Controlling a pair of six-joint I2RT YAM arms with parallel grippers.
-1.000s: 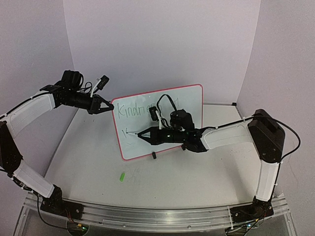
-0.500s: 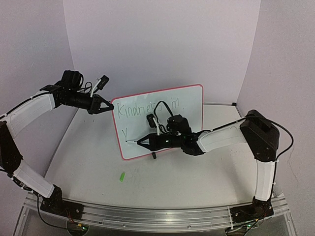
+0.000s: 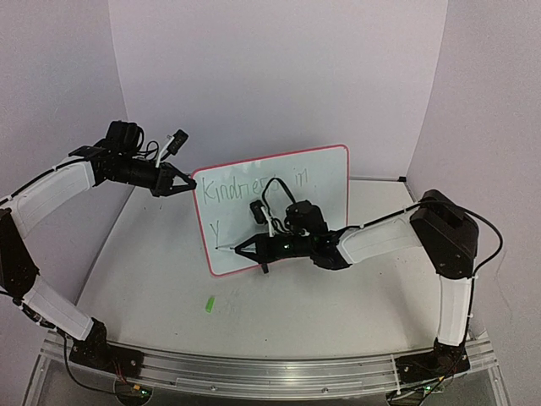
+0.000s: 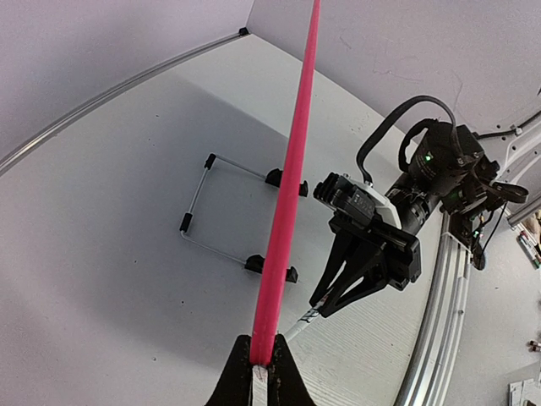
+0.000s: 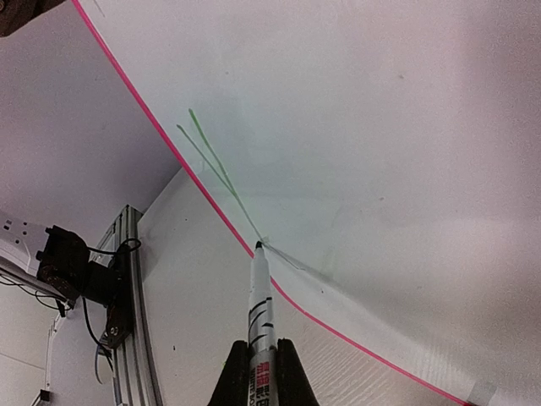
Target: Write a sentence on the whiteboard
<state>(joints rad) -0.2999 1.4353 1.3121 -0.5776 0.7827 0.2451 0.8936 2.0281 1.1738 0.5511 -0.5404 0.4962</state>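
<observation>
The jaws of my right gripper (image 3: 243,247) are clamped on a marker (image 5: 259,315), its tip touching the whiteboard (image 3: 321,182) at the foot of a green Y. The sentence (image 3: 245,188) begins above. My left gripper (image 3: 188,187) pinches the board's upper left corner.

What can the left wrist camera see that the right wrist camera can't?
Only the left wrist view: the wire stand behind the whiteboard, and the right end effector seen from outside. Only the right wrist view: the green strokes on the whiteboard's face. Both: the whiteboard's pink rim and the marker.
</observation>
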